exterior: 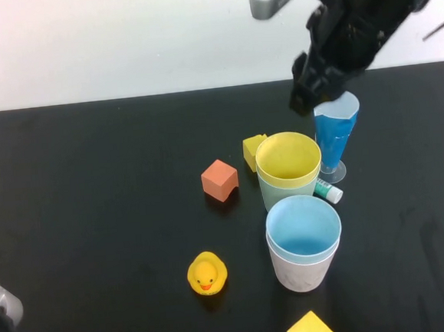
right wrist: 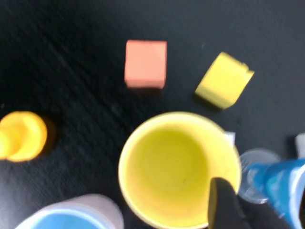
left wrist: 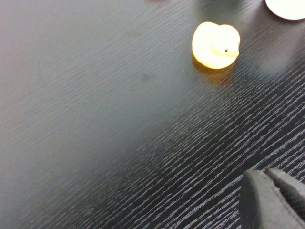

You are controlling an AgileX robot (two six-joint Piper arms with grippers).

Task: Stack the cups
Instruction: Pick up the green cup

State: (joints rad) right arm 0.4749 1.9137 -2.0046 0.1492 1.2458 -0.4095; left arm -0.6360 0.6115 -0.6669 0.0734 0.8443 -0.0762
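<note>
Left end effector point(left wrist: 274, 195): parked low at near-left surface point(exterior: 93, 184) corner, closed, empty | Yellow cup point(exterior: 288, 161): nested in green cup point(exterior: 274, 193) | Blue cup point(exterior: 304, 229): nested in pink cup point(exterior: 301, 271), nearer | Right end effector point(exterior: 320, 89): above yellow cup, part open, empty.

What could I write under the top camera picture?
Yellow cup nested in green cup, blue cup in pink cup, right gripper above.

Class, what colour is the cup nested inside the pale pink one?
Pale blue cup, clearest in the high view.
</note>
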